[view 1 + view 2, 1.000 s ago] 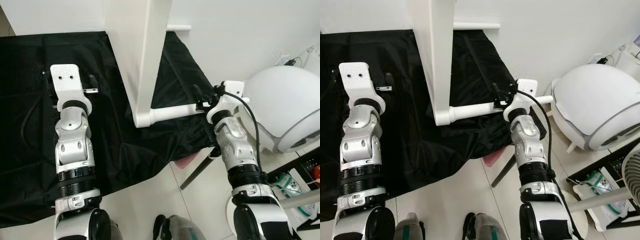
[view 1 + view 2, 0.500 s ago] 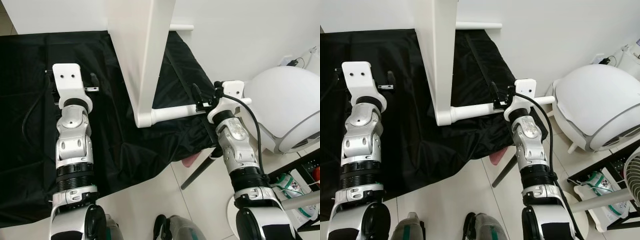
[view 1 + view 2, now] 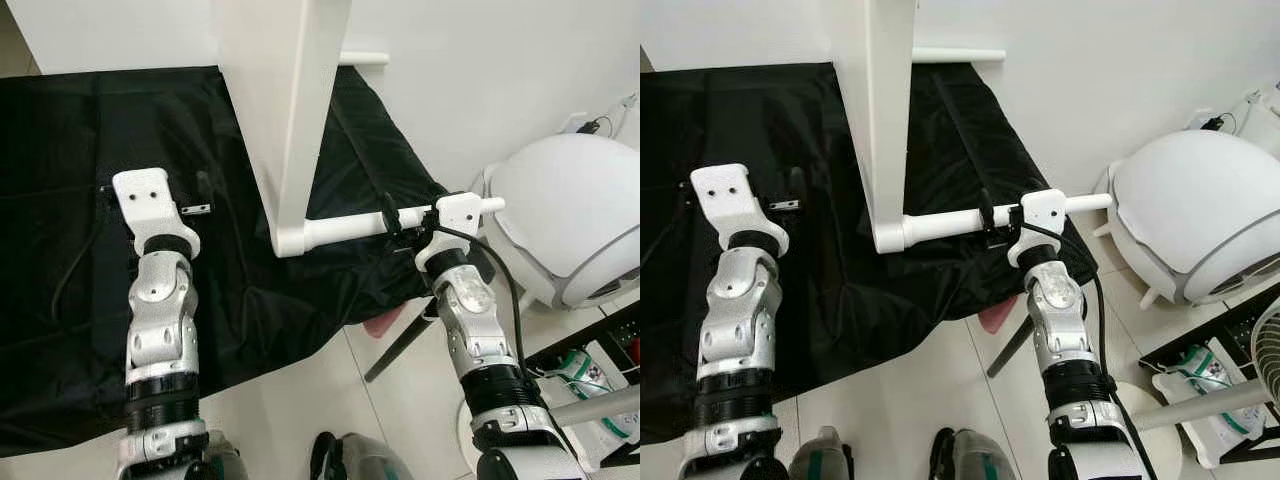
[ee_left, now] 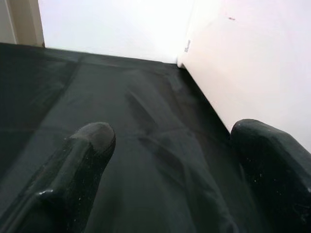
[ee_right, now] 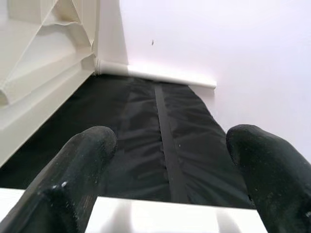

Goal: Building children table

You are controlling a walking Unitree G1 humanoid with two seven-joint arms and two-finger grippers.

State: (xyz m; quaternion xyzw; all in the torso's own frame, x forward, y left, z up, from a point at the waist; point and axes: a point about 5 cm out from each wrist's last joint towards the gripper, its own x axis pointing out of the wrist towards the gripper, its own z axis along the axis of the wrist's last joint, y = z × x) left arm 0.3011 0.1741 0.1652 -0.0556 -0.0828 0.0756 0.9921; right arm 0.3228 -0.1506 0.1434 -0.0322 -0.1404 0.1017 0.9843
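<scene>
A white children's table stands tipped on its side on a black cloth (image 3: 60,250), its top panel (image 3: 285,100) upright. One round white leg (image 3: 345,228) sticks out sideways to the right near the cloth's edge, and another leg (image 3: 362,58) shows at the back by the wall. My right gripper (image 3: 400,215) is open at the outer part of the near leg. In the right wrist view the leg (image 5: 160,216) lies across the base of the spread fingers (image 5: 82,165). My left gripper (image 4: 170,141) hangs open over bare cloth, left of the panel (image 4: 252,63).
A large white rounded appliance (image 3: 570,220) stands on the tile floor at the right. A black pole (image 3: 400,340) and a pink object (image 3: 385,320) lie under the cloth's edge. A shelf with items (image 3: 600,360) is at the far right. A white wall stands behind.
The left arm has drawn back toward me over the cloth. The right gripper has shifted a little at the near leg. The table has not moved.
</scene>
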